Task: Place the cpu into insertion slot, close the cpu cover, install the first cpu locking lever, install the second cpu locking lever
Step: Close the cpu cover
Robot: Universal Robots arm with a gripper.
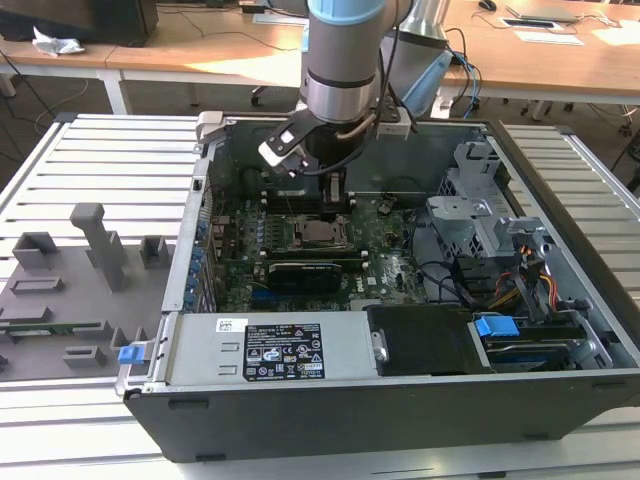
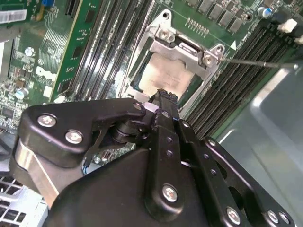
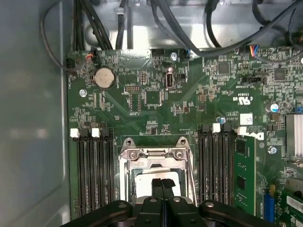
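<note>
Gripper (image 3: 162,183): fingers pressed together, only a thin seam between them, nothing seen between the pads. In both wrist views the tips (image 2: 163,97) hang over the socket's near edge; whether they touch it cannot be told.

The cpu (image 3: 144,182) lies flat in the socket directly beyond the tips, with its pale face (image 2: 163,75) up. The cpu cover (image 3: 154,154) is down around it: the silver frame (image 2: 176,51) borders the chip, and the chip shows through the cut-out.

In the second wrist view, a thin wire locking lever (image 2: 255,62) runs from the socket's corner screw out over the neighbouring memory slots (image 2: 113,42). In the first wrist view a wire rod (image 3: 190,175) lies along one side of the frame. Whether either is latched is unclear.

Black memory slots (image 3: 92,175) flank the socket on both sides. Past them is the green circuit board (image 3: 142,109) with a coin cell (image 3: 104,78), then cables at the case wall.

In the exterior view, the arm stands vertical inside the open computer case (image 1: 400,400), with the gripper (image 1: 335,200) just above the insertion slot (image 1: 322,240) mid-board. The case rests on a slatted table (image 1: 100,160). Grey fixtures (image 1: 95,240) sit on the exterior view's left.
</note>
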